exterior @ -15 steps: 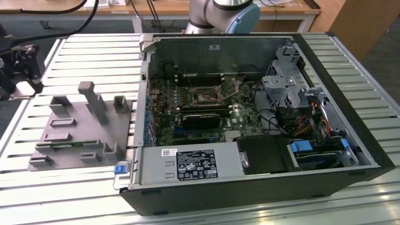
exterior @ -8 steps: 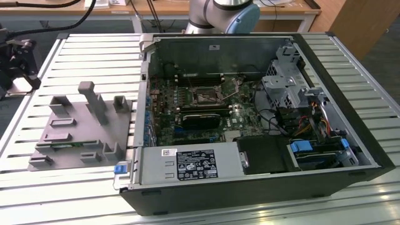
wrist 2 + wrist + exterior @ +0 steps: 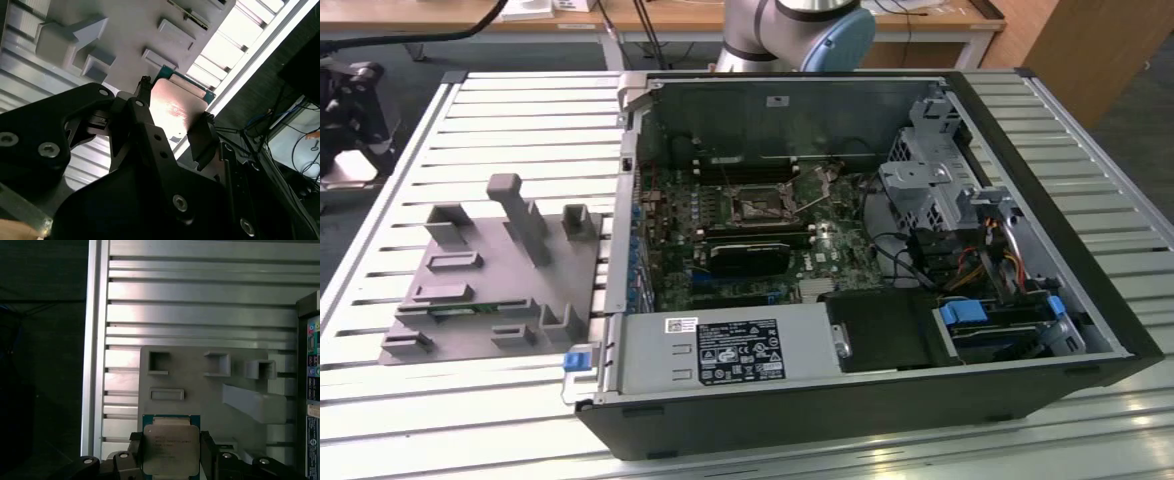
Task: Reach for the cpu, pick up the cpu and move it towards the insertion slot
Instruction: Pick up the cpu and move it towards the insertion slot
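grey slotted fixture (image 3: pixel 480 270) on slatted table (image 3: pixel 520 110), toward its edge at exterior view's left; open PC case (image 3: pixel 1107 300) just beside it, power supply (image 3: pixel 720 352) inside.

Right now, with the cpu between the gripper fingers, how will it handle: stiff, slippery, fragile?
Likely stiff: the cpu is a flat, metal-topped square with no visible bend in the gripper. Possibly slippery: its top reflects light, and the fingers meet only its thin edges. Probably light, being so thin.
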Robot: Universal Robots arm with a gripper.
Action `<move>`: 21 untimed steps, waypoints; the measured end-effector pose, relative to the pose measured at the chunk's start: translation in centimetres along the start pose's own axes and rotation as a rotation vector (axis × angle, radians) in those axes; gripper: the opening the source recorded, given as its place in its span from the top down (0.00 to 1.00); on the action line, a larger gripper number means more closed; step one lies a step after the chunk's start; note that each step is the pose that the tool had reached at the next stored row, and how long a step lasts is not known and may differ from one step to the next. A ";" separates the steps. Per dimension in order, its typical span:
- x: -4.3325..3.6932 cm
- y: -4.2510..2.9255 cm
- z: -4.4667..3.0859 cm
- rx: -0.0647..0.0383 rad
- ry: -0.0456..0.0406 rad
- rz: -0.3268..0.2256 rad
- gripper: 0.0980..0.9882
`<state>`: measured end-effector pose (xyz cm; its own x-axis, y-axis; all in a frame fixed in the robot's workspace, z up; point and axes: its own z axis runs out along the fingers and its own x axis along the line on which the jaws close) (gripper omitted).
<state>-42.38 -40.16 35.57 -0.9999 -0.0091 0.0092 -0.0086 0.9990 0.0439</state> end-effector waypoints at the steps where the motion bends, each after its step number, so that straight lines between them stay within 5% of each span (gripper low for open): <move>1: 0.00 0.03 -0.31 0.000 0.0000 0.000 0.50; 13: -0.08 0.42 -4.07 0.000 0.0000 0.001 0.50; 21: -1.45 0.61 -4.33 0.000 -0.0007 0.005 0.50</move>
<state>-40.89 -39.73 39.90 -1.0000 -0.0044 0.0088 -0.0040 0.9990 0.0439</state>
